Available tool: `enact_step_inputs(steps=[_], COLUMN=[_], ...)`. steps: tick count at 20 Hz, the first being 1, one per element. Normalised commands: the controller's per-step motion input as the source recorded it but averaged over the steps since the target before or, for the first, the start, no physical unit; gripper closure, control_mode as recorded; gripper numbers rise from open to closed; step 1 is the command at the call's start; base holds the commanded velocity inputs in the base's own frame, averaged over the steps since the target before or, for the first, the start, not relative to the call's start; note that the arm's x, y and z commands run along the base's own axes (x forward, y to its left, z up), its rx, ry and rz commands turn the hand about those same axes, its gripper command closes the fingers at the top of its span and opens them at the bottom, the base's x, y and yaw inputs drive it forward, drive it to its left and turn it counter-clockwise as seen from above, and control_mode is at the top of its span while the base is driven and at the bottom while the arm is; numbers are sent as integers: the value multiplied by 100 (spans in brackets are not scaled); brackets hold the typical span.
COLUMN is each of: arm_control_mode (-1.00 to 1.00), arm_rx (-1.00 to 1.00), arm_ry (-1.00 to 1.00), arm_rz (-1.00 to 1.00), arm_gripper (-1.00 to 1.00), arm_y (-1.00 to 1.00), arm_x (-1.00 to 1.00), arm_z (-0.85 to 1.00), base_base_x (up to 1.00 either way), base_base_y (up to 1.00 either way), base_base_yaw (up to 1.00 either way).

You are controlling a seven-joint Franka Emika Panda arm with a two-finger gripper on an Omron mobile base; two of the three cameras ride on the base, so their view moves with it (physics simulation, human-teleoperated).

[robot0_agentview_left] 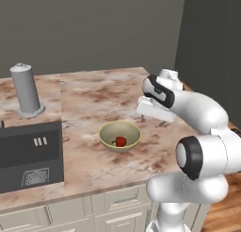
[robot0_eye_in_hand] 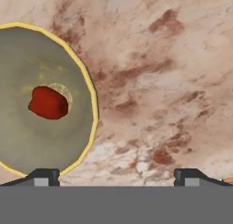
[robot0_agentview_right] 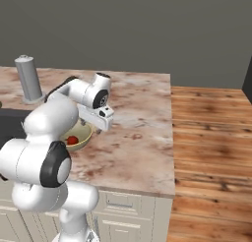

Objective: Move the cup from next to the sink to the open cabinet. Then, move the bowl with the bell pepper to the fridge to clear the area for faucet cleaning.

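The pale yellow-olive bowl [robot0_agentview_left: 126, 148] sits on the marbled counter with the red bell pepper [robot0_agentview_left: 121, 141] lying in it. My gripper [robot0_agentview_left: 153, 121] hovers open above the counter, just right of the bowl and beyond it, with nothing between its fingers. In the hand view the bowl [robot0_eye_in_hand: 27, 50] and pepper [robot0_eye_in_hand: 48, 102] fill the left side, while the gripper [robot0_eye_in_hand: 117, 177] points down at bare counter beside the rim. From the right base view the arm covers part of the bowl [robot0_agentview_right: 84, 135] and the pepper [robot0_agentview_right: 72, 140]; the gripper [robot0_agentview_right: 102, 129] hangs beside them. The dark sink [robot0_agentview_left: 28, 155] lies at the left. The cup is out of view.
A pale grey upright cylinder [robot0_agentview_left: 26, 89] with a knob top stands behind the sink. The counter's end [robot0_agentview_right: 171, 137] drops to a wooden floor [robot0_agentview_right: 211, 137] on the right. A tall dark grey surface [robot0_agentview_left: 212, 37] rises at the far right.
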Motion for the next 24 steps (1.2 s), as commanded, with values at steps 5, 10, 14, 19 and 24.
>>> enact_step_inputs(steps=[5,10,14,19,24], arm_control_mode=[-100,-100,-100,-100,-100], arm_rx=[0,-6,-9,-7,-1], arm_ry=[0,0,0,0,0], arm_rz=[6,1,0,0,0], arm_gripper=[-100,-100,-100,-100,-100], arm_y=[47,28,0,0,0], arm_x=[0,27,46,41,10], arm_z=[-30,-31,-34,-37,-36], base_base_x=[0,0,0,0,0], base_base_y=[0,0,0,0,0], base_base_yaw=[0,0,0,0,0])
